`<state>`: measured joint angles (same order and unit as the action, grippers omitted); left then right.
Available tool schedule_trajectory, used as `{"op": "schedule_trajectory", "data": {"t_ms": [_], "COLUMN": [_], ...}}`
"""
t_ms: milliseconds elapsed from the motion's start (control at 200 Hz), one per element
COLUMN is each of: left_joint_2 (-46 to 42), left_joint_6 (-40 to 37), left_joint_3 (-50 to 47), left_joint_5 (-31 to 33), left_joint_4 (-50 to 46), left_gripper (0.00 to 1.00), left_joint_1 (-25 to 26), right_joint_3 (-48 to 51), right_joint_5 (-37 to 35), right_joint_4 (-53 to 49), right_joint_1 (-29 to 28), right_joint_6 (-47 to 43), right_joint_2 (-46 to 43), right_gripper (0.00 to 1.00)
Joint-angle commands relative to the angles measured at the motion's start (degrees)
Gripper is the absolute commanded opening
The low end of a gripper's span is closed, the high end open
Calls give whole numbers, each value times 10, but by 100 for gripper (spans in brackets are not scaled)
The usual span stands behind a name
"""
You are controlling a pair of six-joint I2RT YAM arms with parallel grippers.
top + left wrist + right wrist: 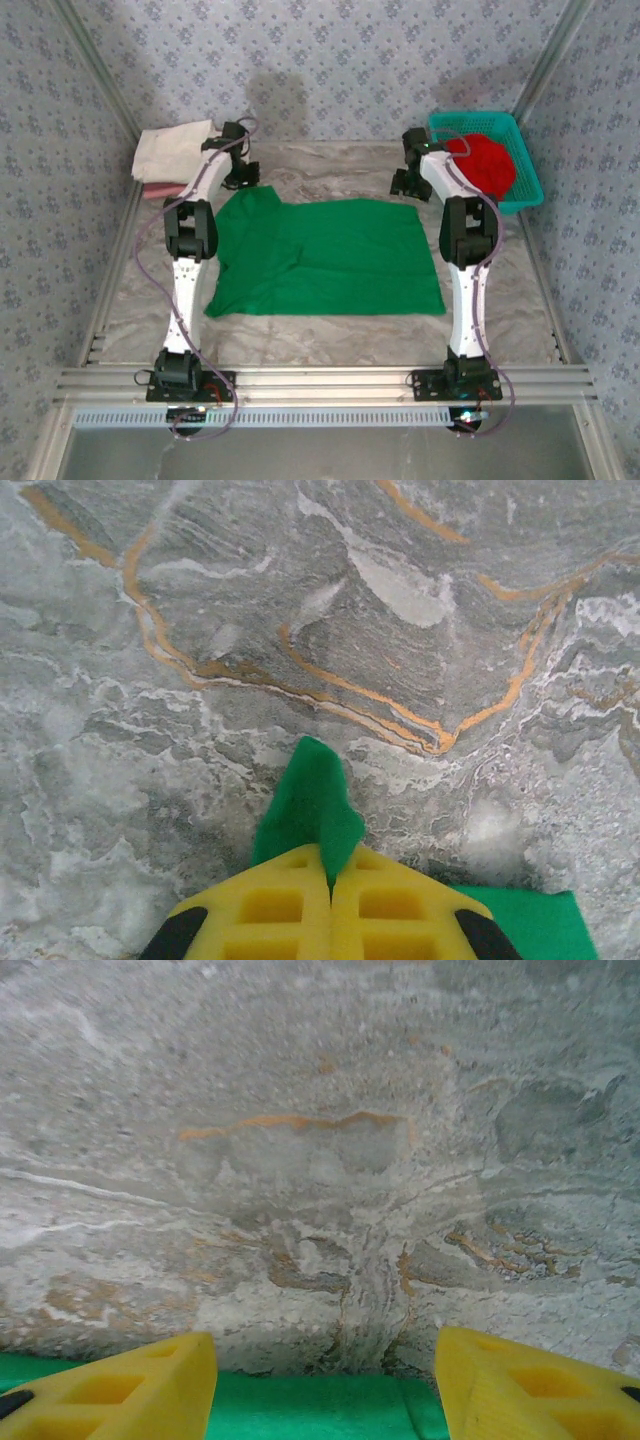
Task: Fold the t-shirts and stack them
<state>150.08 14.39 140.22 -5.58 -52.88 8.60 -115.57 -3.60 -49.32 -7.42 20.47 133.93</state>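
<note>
A bright green t-shirt lies spread flat in the middle of the table. My left gripper is at its far left corner, shut on a peak of green cloth that sticks up between the yellow fingers. My right gripper stands open over the shirt's far right edge, with bare table ahead of it. A red t-shirt is bunched in the basket at the back right. A cream-white t-shirt lies folded at the back left on a pink one.
The teal mesh basket stands at the back right corner, close to my right arm. Patterned walls close in the back and sides. An aluminium rail runs along the near edge.
</note>
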Motion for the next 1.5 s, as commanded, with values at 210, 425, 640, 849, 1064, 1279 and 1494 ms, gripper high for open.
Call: {"op": "schedule_trajectory", "data": {"t_ms": [210,425,640,849,1064,1279,1494], "left_joint_2": [-110,-132,-111,-96,-130,-222,-277], "left_joint_6": [6,-6,-21,-29,-29,-19,-12], "left_joint_3": [-26,-23,6,17,5,-147,-264], "left_joint_5": [-7,-7,-2,9,9,6,23], "left_joint_4": [17,13,-8,-14,-9,65,113], "left_gripper": [0,0,0,0,0,0,0], "left_joint_1": [-4,-4,-4,-4,-3,-2,-7], "right_joint_3": [13,42,84,132,200,247,201], "right_joint_5": [83,100,133,152,158,155,68], "right_joint_4": [-5,25,87,169,247,263,203], "right_joint_1": [24,36,52,59,65,62,44], "right_joint_6": [20,25,35,30,33,52,40], "right_joint_2": [13,-3,-47,-92,-160,-216,-158], "right_gripper": [45,8,0,0,0,0,36]}}
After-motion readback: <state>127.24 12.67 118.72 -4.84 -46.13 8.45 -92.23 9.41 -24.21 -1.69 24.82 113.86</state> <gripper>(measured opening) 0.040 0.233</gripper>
